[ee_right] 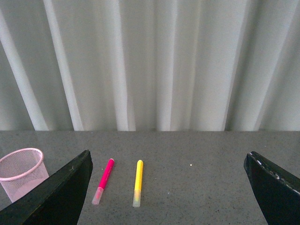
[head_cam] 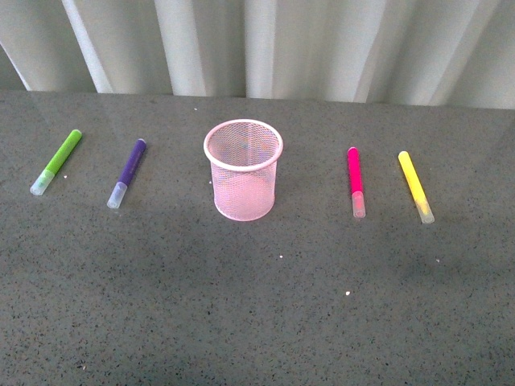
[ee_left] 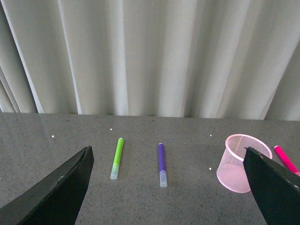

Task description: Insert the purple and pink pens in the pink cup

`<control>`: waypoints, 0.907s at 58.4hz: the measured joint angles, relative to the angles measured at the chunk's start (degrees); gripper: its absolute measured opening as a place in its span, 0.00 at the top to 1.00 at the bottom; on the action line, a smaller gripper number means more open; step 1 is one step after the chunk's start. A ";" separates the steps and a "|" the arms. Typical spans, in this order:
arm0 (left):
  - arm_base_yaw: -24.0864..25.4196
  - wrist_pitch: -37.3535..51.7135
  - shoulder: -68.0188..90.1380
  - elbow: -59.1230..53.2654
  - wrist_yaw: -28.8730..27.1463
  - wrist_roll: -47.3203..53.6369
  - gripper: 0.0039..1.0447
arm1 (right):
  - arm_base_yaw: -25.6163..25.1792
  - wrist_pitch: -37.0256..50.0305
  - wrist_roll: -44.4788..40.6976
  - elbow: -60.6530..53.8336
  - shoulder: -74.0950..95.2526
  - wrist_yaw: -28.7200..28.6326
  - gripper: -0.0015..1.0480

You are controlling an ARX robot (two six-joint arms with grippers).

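The pink cup (head_cam: 244, 170) stands upright and empty mid-table; it also shows as the pink cup (ee_left: 241, 162) and the pink cup (ee_right: 21, 171). The purple pen (head_cam: 128, 172) lies flat to its left, seen too as the purple pen (ee_left: 161, 163). The pink pen (head_cam: 355, 181) lies flat to the cup's right, also the pink pen (ee_right: 103, 180) and the pink pen (ee_left: 286, 160). Neither arm appears in the front view. My left gripper (ee_left: 168, 187) is open, held back from the purple pen. My right gripper (ee_right: 168, 187) is open, well short of the pink pen.
A lime-green marker (head_cam: 56, 162) lies left of the purple pen. A yellow marker (head_cam: 415, 186) lies right of the pink pen. A pale pleated curtain (head_cam: 257, 44) hangs along the back edge of the dark speckled table (head_cam: 257, 314).
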 joint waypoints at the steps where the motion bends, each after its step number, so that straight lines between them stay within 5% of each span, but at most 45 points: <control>1: 0.00 0.00 0.00 0.00 0.00 0.00 0.06 | 0.00 0.00 0.00 0.00 0.00 0.00 0.07; 53: 0.00 0.00 0.00 0.00 0.00 0.00 0.06 | 0.00 0.00 0.00 0.00 0.00 0.00 0.07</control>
